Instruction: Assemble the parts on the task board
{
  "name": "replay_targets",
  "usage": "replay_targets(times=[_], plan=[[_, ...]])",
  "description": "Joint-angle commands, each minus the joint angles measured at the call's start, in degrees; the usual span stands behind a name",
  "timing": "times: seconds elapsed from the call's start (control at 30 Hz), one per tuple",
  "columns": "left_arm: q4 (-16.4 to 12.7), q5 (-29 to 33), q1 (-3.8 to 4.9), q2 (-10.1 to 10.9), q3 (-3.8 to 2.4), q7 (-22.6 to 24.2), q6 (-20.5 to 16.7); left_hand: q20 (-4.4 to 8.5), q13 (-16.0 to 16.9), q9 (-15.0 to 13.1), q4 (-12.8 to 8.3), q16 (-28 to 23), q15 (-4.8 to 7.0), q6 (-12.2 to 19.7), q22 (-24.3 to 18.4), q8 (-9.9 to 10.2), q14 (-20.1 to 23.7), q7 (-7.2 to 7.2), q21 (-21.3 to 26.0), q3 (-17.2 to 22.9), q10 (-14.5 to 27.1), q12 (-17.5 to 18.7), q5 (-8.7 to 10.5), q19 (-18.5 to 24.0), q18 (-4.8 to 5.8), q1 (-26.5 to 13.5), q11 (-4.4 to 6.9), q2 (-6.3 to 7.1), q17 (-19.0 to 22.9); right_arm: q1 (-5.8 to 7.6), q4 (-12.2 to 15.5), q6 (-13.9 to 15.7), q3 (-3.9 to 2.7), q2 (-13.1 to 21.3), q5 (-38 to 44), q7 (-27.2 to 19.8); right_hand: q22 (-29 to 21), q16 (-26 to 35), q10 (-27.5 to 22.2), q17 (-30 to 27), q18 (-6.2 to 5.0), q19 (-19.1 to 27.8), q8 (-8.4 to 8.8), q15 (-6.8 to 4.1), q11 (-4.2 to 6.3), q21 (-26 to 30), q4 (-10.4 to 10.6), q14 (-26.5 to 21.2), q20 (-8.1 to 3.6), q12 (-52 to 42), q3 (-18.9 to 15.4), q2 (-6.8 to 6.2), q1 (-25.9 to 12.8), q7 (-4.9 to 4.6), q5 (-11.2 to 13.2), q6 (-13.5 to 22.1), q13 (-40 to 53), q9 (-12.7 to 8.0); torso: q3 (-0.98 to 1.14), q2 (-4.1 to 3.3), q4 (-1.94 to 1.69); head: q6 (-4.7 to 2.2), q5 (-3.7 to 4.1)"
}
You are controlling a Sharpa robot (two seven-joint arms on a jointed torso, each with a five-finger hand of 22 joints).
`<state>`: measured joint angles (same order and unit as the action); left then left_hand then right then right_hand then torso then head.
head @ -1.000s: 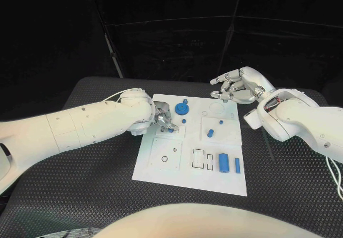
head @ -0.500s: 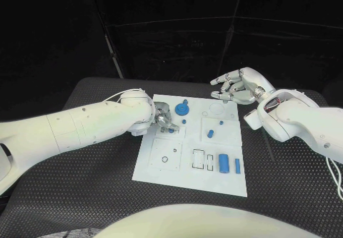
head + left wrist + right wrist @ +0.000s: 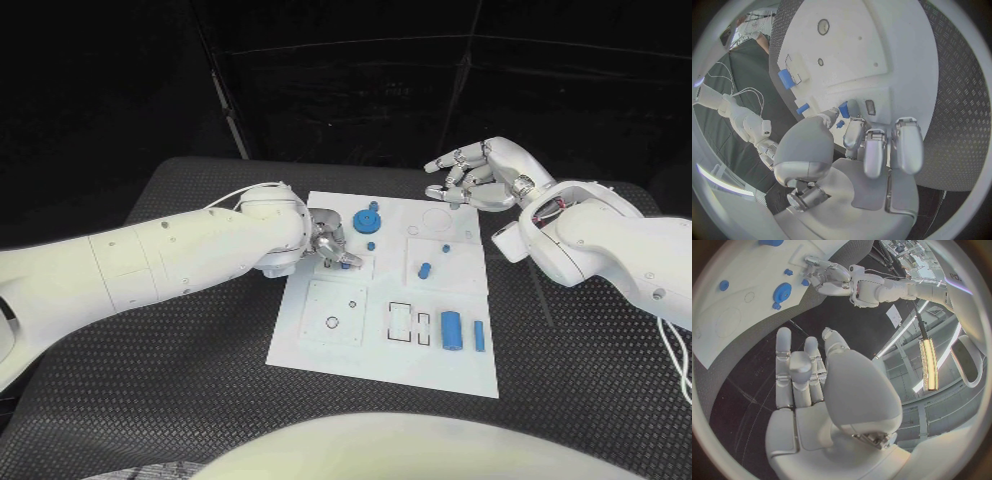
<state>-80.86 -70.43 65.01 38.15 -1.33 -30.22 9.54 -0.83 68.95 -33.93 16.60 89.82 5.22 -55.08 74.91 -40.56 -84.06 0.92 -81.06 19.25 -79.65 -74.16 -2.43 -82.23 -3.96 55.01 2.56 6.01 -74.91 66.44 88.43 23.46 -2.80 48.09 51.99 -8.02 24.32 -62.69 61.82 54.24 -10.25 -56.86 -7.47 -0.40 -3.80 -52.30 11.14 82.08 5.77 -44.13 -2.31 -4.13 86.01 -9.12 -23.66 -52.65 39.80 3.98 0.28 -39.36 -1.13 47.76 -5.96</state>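
Pinching a small blue part, left robot hand over task board

- Task board: white rectangular plate lying flat mid-table, with outlined recesses.
- Blue round part: near the far edge.
- Blue cylinder and slim blue bar: lying side by side, near-right area.
- Short blue peg: mid-board.

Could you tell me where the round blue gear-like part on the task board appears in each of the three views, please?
Head view: gear part near the board's far edge, beside the left hand.
Left wrist view: I cannot pick it out.
Right wrist view: gear part on the board.
Shared landmark: the task board.
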Motion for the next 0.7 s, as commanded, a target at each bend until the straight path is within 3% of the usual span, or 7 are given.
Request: replay_targets(times=[0.03, 0.2, 0.4, 0.47, 0.57, 0.67, 0.7], plan=[[-0.62, 0.03, 0.05, 0.41, -0.75, -0.55, 0.47, -0.06, -0.12, 0.06, 0.01, 0.18, 0.31, -0.35, 1.46, -0.17, -5.94, 0.05, -0.08, -0.69, -0.22, -0.11, -0.26, -0.39, 0.79, -0.68, 0.13, -0.1, -15.09, 0.1, 0.02, 0.06, -0.04, 0.01, -0.1, -0.21, -0.09, 0.22, -0.35, 0.03, -0.26, -0.4, -0.2, 0.0, -0.13, 0.33, 0.49, -0.28, 0.17, -0.24, 0.03, 0.04, -0.74, 0.03, 0.17, 0.4, -0.05, -0.05, 0.04, 0.03, -0.02, -0.16, 0.0], [-1.66, 0.03, 0.14, 1.16, -2.62, -0.56, 0.92, -0.05, -0.95, 0.13, -0.02, 0.18, 0.33, -0.06, 0.82, -0.05, -5.94, 0.12, 0.36, -1.29, 0.26, 0.55, -0.27, -0.04, 0.63, -0.69, 0.1, -0.05, -15.09, 0.1, -0.12, -0.01, -0.04, 0.02, -0.11, -0.26, -0.11, 0.21, -0.35, 0.07, -0.26, -0.41, -0.2, 0.01, -0.13, 0.36, 0.58, -0.27, 0.18, -0.27, -0.01, 0.03, -0.83, 0.03, 0.18, 0.42, -0.05, -0.05, 0.03, 0.0, 0.01, -0.31, 0.05], [-2.9, 0.03, 0.89, 2.49, -5.59, -0.71, 2.72, -0.13, -3.44, 0.41, 0.04, 0.18, 0.16, 1.13, -0.39, 0.55, -5.94, 0.54, 1.27, -3.1, 1.95, 2.61, -0.27, 0.69, 0.37, -0.86, -0.21, -0.07, -15.09, 0.1, -0.47, 0.05, -0.04, 0.1, -0.29, -0.32, -0.11, 0.21, -0.35, 0.07, -0.26, -0.41, -0.2, 0.01, -0.13, 0.36, 0.58, -0.27, 0.18, -0.27, -0.01, 0.03, -0.83, 0.03, 0.18, 0.42, -0.05, -0.05, 0.03, -0.05, 0.07, -0.48, 0.18], [-2.84, 0.04, 1.41, 2.77, -5.96, -0.74, 3.24, -0.19, -4.4, 0.54, 0.04, 0.18, 0.1, 1.55, -0.79, 0.82, -5.94, 0.69, 1.58, -3.61, 2.59, 3.4, -0.28, 0.94, 0.28, -0.89, -0.36, -0.06, -15.09, 0.1, -0.53, 0.06, -0.04, 0.12, -0.31, -0.32, -0.12, 0.18, -0.34, 0.14, -0.26, -0.43, -0.2, 0.01, -0.13, 0.38, 0.67, -0.25, 0.19, -0.31, -0.04, 0.04, -0.92, 0.03, 0.16, 0.44, -0.04, -0.05, 0.04, -0.05, 0.05, -0.56, 0.17], [-1.81, 0.05, 2.97, 3.23, -6.47, -0.77, 4.32, -0.52, -7.45, 1.41, 0.05, 0.18, -0.38, 3.24, -2.31, 2.38, -5.94, 1.49, 2.75, -5.44, 4.74, 5.97, -0.27, 1.88, -0.03, -0.72, -1.0, -0.16, -15.09, 0.1, -0.67, 0.06, -0.04, 0.09, -0.34, -0.32, -0.12, 0.18, -0.34, 0.14, -0.26, -0.43, -0.2, 0.01, -0.13, 0.38, 0.67, -0.25, 0.19, -0.31, -0.04, 0.04, -0.92, 0.03, 0.16, 0.44, -0.04, -0.05, 0.05, -0.07, -0.01, -0.76, 0.23], [0.14, 0.3, 4.3, 2.97, -6.65, -0.63, 4.52, -0.99, -11.56, 2.82, -0.16, 0.18, -1.05, 5.54, -4.42, 4.77, -5.94, 2.59, 4.37, -6.57, 7.78, 9.56, -0.3, 3.2, -0.45, 0.7, -1.92, -0.28, -15.09, 0.1, -0.72, 0.05, -0.04, 0.07, -0.35, -0.29, -0.12, 0.18, -0.34, 0.14, -0.26, -0.43, -0.2, 0.01, -0.13, 0.38, 0.67, -0.25, 0.19, -0.31, -0.04, 0.04, -0.92, 0.03, 0.16, 0.44, -0.04, -0.05, 0.02, -0.12, -0.03, -0.99, 0.23], [1.28, 0.62, 4.79, 2.64, -6.68, -0.52, 4.47, -1.39, -14.36, 3.84, -0.14, 0.18, -1.66, 6.93, -5.79, 6.46, -5.94, 3.32, 5.46, -7.0, 9.97, 12.08, -0.27, 4.09, -0.69, 1.74, -2.67, -0.44, -15.09, 0.1, -0.75, 0.04, -0.04, 0.05, -0.35, -0.29, -0.12, 0.18, -0.34, 0.14, -0.26, -0.43, -0.2, 0.01, -0.13, 0.38, 0.67, -0.25, 0.19, -0.31, -0.04, 0.04, -0.92, 0.03, 0.16, 0.44, -0.04, -0.05, 0.0, -0.14, -0.06, -1.08, 0.22]])
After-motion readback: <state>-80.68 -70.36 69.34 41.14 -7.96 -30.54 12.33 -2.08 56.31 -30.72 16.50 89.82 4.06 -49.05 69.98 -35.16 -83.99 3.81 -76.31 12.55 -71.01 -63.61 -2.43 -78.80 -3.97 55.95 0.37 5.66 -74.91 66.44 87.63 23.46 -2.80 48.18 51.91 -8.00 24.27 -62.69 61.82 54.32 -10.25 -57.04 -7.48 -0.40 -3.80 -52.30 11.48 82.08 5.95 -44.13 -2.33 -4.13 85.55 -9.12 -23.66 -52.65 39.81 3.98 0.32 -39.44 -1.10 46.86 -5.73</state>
